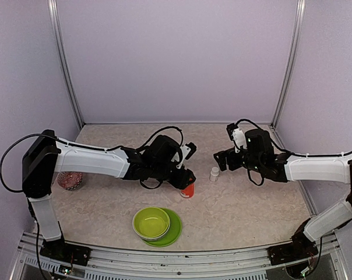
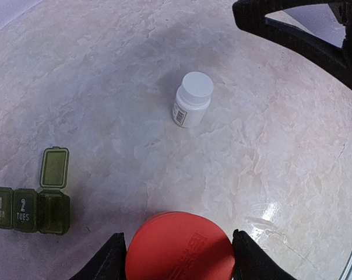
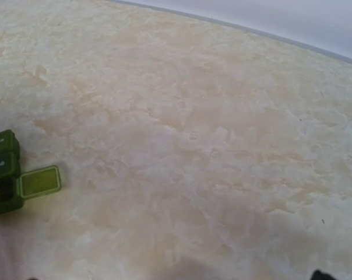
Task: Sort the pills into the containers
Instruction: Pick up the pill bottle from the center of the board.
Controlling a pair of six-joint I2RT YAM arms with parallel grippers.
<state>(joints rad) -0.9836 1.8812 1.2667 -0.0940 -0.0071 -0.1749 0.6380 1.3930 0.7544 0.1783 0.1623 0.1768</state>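
The orange-red bottle (image 1: 188, 190) stands upright on the table. My left gripper (image 1: 185, 178) comes down over it, and in the left wrist view its red cap (image 2: 179, 248) fills the gap between the fingers (image 2: 113, 256), which touch it on both sides. The dark green containers (image 2: 30, 209) lie to the left, one lid (image 2: 53, 168) flipped open; the right wrist view shows them as well (image 3: 4, 172). My right gripper (image 1: 224, 144) hovers open and holds nothing, just right of a small white bottle (image 1: 214, 174). No pills show in any view.
A lime-green bowl (image 1: 151, 223) sits on a green plate (image 1: 175, 232) near the front edge. A red patterned object (image 1: 69, 180) lies by the left arm's base. The white bottle (image 2: 192, 100) stands ahead of the left gripper. Walls close the back and sides.
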